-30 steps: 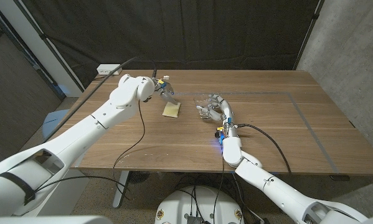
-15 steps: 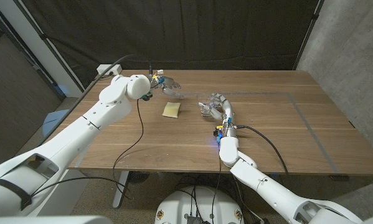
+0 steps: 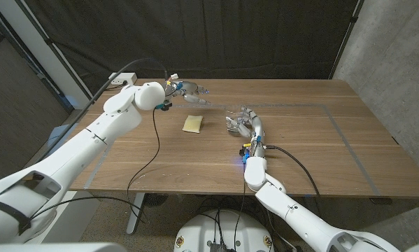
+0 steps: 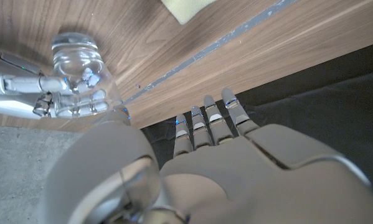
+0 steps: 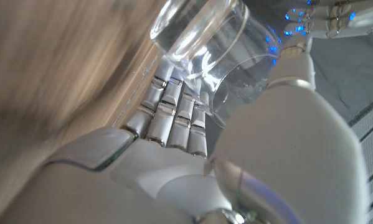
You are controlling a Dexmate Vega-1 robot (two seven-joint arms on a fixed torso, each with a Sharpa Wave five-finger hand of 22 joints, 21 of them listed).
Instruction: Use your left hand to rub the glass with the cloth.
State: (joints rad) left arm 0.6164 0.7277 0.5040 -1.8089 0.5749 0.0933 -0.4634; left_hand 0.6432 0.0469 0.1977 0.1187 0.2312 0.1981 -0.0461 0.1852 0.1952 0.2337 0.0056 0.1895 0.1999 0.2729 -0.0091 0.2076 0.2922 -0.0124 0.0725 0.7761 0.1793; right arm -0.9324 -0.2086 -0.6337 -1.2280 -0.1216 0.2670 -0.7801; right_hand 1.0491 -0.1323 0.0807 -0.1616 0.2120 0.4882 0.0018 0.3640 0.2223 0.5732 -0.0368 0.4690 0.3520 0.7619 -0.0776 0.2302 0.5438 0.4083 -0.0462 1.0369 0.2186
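Right hand grips the glass mid-bench. The cloth (yellow, flat) lies to the left of the glass. Left hand hovers above, fingers apart and empty, nothing blocking.

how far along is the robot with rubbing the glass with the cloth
Done: the right hand grips the glass, shown closely in the right wrist view. In hand: the left hand is raised with its fingers apart and holds nothing. The yellow cloth lies back on the table, apart from the glass. Picking it up and rubbing the glass look done, so the job looks near its end.
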